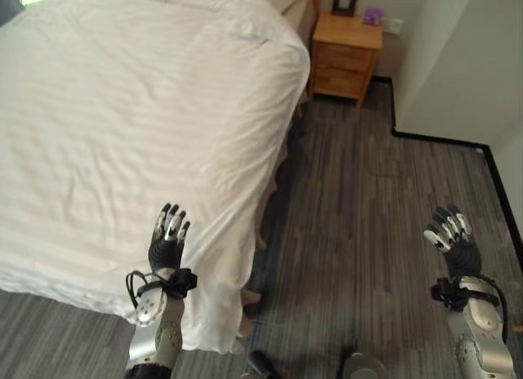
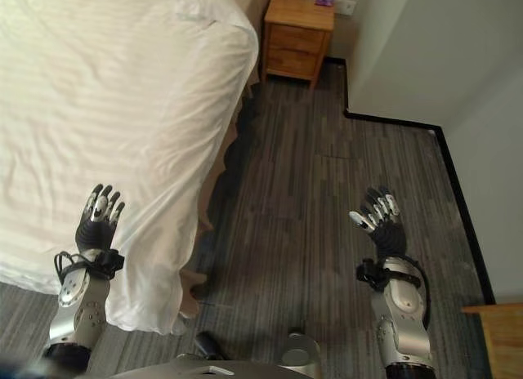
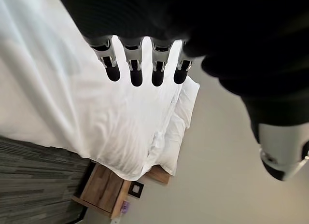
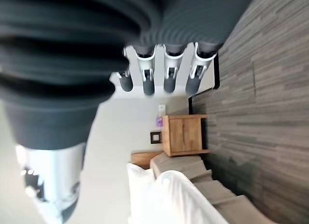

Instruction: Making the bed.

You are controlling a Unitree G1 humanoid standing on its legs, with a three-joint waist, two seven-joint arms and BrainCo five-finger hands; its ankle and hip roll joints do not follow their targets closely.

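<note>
Bed (image 1: 122,109): white duvet (image 1: 139,150) spread flat, hanging over the near edge. Left hand (image 1: 167,236) above the duvet's corner, fingers (image 3: 136,64) straight, holding nothing. Right hand (image 2: 380,224) over the floor (image 2: 327,199), fingers (image 4: 147,74) straight, empty. Left wrist view adds pillows (image 3: 181,118) beyond the fingers, beside a nightstand (image 1: 347,56).

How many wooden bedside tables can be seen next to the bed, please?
1. The wooden bedside table stands against the far wall, beside the head of the bed. The other side of the bed is out of view, so another one may be hidden there.
</note>
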